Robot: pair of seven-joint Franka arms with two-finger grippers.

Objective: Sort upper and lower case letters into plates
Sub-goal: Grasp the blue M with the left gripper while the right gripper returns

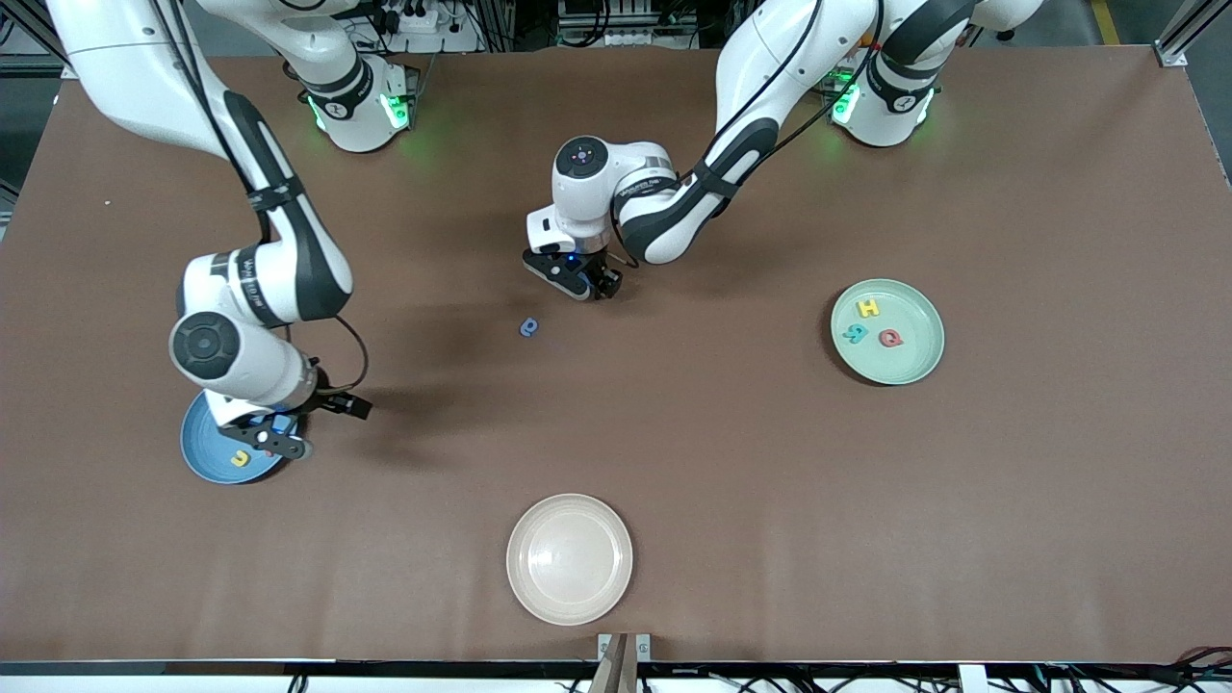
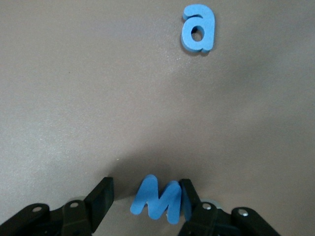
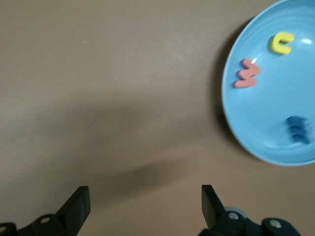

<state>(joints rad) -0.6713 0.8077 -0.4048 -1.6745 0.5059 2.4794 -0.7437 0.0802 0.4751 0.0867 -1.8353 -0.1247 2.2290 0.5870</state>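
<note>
My left gripper [image 2: 146,189] is low over the middle of the table [image 1: 582,279]. A blue letter M [image 2: 157,201] stands tilted between its jaws, leaning on one finger [image 2: 189,196]; the other finger stands a gap away. A blue lowercase a [image 1: 529,328] [image 2: 198,28] lies flat just nearer the front camera. The mint green plate [image 1: 910,366] holds a yellow H [image 1: 869,308], a teal letter [image 1: 855,333] and a red Q [image 1: 891,338]. My right gripper [image 1: 279,438] [image 3: 145,201] hangs open and empty by the sky blue plate [image 1: 197,443] [image 3: 275,123]. That plate holds a yellow u [image 3: 281,42], a red letter [image 3: 246,73] and a blue letter [image 3: 298,129].
A cream-white round plate [image 1: 570,559] sits near the table's front edge, with nothing on it. Brown table surface lies between the three plates.
</note>
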